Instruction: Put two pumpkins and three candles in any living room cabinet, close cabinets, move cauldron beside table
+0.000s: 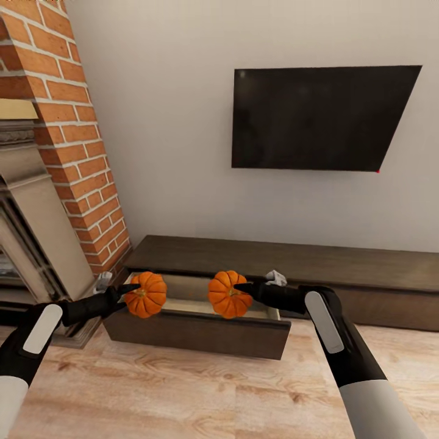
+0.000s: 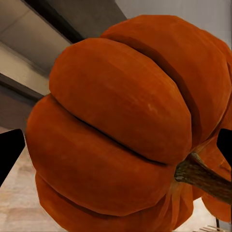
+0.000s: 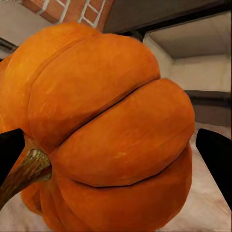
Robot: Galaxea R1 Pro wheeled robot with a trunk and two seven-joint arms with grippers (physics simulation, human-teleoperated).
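Two ribbed orange pumpkins hang over the pulled-out drawer [image 1: 183, 291] of the long dark-brown cabinet [image 1: 286, 261]. My left gripper [image 1: 130, 291] is shut on the left pumpkin [image 1: 147, 295], which looms large in the left wrist view [image 2: 121, 130] between the black fingertips [image 2: 9, 154]. My right gripper [image 1: 242, 286] is shut on the right pumpkin [image 1: 227, 295], seen close in the right wrist view [image 3: 111, 130], its stem pointing sideways. The drawer's pale tan inside shows below and behind both pumpkins. The cauldron and the table are out of view.
A brick chimney and fireplace [image 1: 36, 244] stand at the left, close to my left arm. A dark TV [image 1: 320, 119] hangs on the wall above the cabinet. Small whitish-grey lumps sit beside the drawer's left end [image 1: 102, 281] and behind my right gripper [image 1: 275, 278]. Wooden floor [image 1: 183, 390] lies in front.
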